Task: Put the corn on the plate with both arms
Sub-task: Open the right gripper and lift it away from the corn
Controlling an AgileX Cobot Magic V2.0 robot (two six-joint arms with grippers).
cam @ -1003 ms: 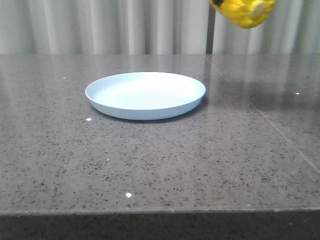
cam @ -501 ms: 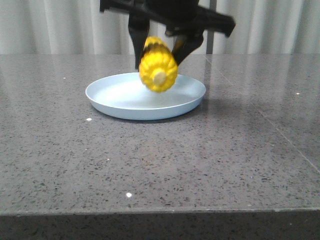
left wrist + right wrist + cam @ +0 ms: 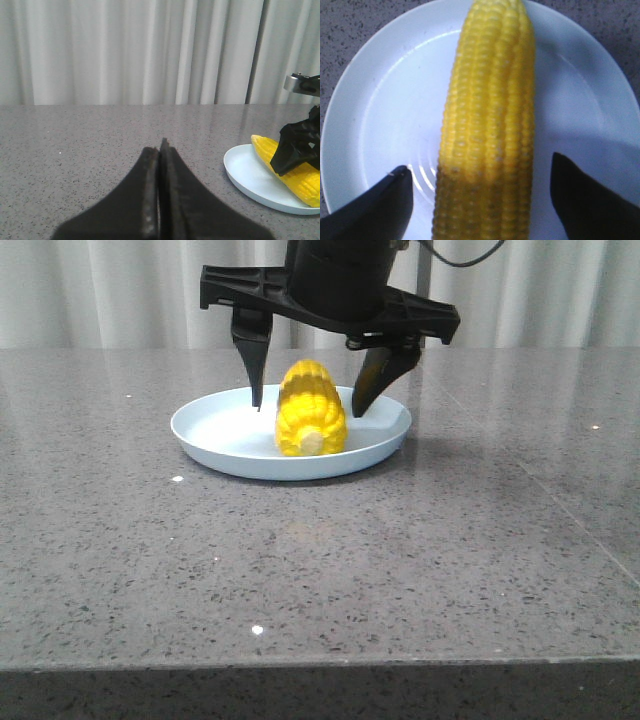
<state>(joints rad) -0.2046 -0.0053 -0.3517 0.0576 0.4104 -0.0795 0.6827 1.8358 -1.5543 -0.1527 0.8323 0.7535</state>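
Note:
The yellow corn point(image 3: 310, 421) lies on the pale blue plate point(image 3: 210, 430), its cream stub end toward the camera. My right gripper point(image 3: 308, 405) hangs over it, open, with a black finger on each side and clear gaps to the cob. In the right wrist view the corn point(image 3: 487, 125) runs down the middle of the plate point(image 3: 380, 115) between the two fingertips point(image 3: 390, 200). My left gripper point(image 3: 161, 150) is shut and empty, high over the table well left of the plate point(image 3: 245, 172); it does not show in the front view.
The grey speckled stone table point(image 3: 320, 570) reaches to a front edge near the camera. White curtains point(image 3: 120, 290) hang behind it. A seam in the tabletop point(image 3: 540, 480) runs diagonally at the right.
The right gripper came down from the upper right with the corn, set it on the plate and opened. The corn now rests free on the plate.

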